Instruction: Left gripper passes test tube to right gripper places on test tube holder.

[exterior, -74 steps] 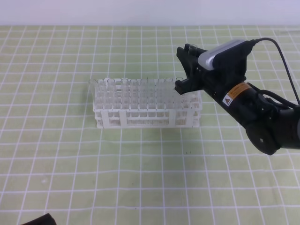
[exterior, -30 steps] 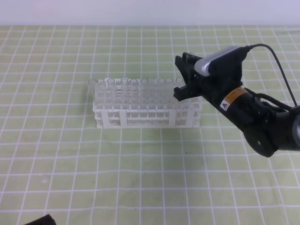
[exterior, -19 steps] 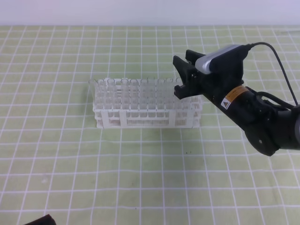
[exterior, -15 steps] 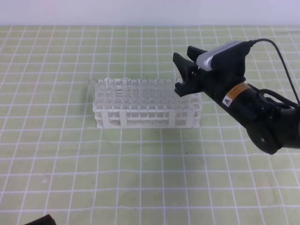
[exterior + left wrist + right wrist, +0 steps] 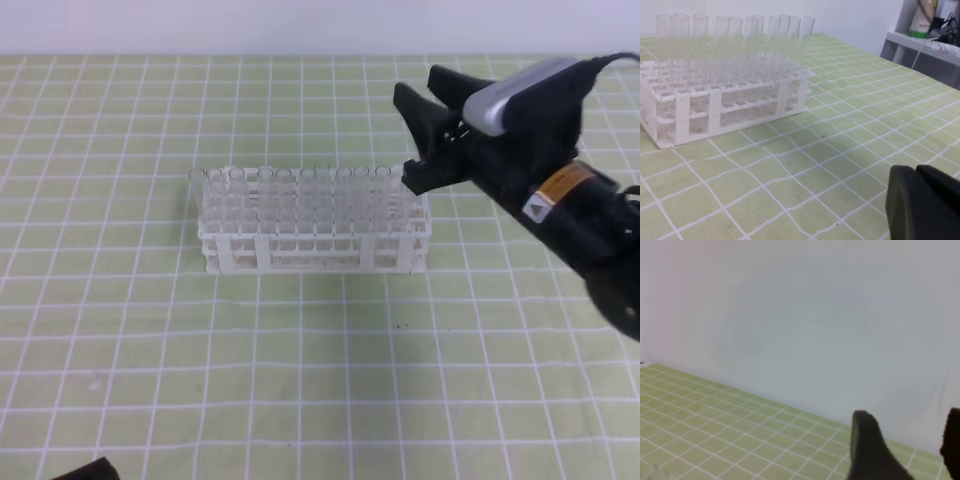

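One white plastic lattice test tube holder (image 5: 313, 232) is sitting mid-table on the green checked cloth (image 5: 150, 350) in the high view, filled with a row of clear glass tubes; which one is the task's test tube, I cannot tell. Hovering just off the rack's right end is the black right gripper (image 5: 420, 140) with its silver-grey box, fingers spread apart and gripping nothing. Over to the left wrist view: the rack (image 5: 715, 100) is standing upper left, tubes upright, while the black left gripper (image 5: 922, 205) is showing only at the lower right corner, its opening impossible to judge. Right wrist view now: two dark fingers (image 5: 867, 450) are standing wide apart before a pale wall (image 5: 800, 315).
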Tool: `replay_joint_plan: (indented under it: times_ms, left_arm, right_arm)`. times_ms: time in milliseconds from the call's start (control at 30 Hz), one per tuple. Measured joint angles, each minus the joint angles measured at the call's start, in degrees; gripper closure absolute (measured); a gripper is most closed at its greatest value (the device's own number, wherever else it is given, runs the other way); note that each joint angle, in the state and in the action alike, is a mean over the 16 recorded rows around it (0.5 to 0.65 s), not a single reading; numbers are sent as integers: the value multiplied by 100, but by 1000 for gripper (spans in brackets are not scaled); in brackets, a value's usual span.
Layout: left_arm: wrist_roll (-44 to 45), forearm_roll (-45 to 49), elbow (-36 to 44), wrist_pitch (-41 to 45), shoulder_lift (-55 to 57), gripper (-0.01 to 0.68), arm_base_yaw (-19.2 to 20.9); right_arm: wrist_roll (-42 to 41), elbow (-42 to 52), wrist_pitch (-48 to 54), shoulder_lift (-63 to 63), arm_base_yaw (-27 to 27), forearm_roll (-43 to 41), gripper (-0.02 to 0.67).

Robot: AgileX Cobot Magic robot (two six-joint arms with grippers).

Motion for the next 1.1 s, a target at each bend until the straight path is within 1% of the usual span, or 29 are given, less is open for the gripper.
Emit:
replay_joint_plan:
  times_ms: [200, 367, 500, 633, 800, 967, 1100]
  left_arm:
    - [0, 1, 14, -10, 0, 673, 0]
    - [0, 2, 29, -18, 8, 673, 0]
    - [0, 2, 21, -7, 3, 673, 0]
    - [0, 1, 14, 0, 5, 673, 0]
    - [0, 1, 7, 5, 3, 673, 0]
    - [0, 1, 14, 0, 7, 673, 0]
    - [0, 1, 8, 5, 7, 673, 0]
  right_arm:
    - [426, 191, 933, -1085, 0, -436, 632]
    - [985, 439, 1776, -2071, 0, -922, 641]
    - [1500, 809, 2228, -2856, 0, -1270, 647]
    - [1936, 1351, 2416, -3613, 0, -1501, 650]
    - [2266, 2134, 2467, -4403, 0, -1587, 650]
    - [2440, 2803, 2508, -4890, 0, -1605, 650]
    - [2464, 3162, 2603, -5104, -1, -1605, 650]
